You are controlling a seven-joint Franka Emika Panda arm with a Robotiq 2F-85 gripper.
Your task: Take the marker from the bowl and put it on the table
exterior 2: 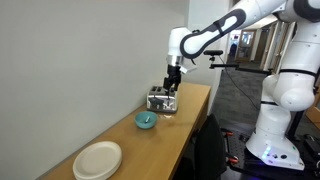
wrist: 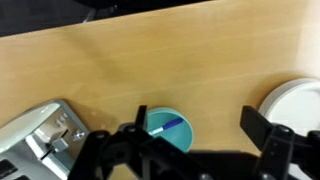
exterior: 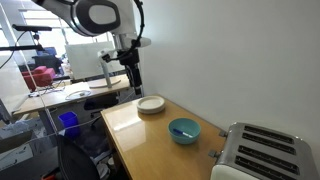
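A teal bowl (wrist: 180,134) stands on the wooden table (wrist: 150,60) and holds a blue marker (wrist: 168,126) with a white end, lying slanted inside it. The bowl shows in both exterior views (exterior: 186,136) (exterior 2: 146,122). My gripper (wrist: 197,128) is open and empty, high above the table. In the wrist view its left finger overlaps the bowl's edge and its right finger lies toward the plate. In the exterior views the gripper (exterior: 133,80) (exterior 2: 172,85) hangs well above the tabletop.
A white plate (wrist: 296,100) (exterior: 151,104) (exterior 2: 98,160) lies on one side of the bowl. A silver toaster (wrist: 35,135) (exterior: 265,150) (exterior 2: 163,101) stands on the other side. A wall runs along the table's back edge.
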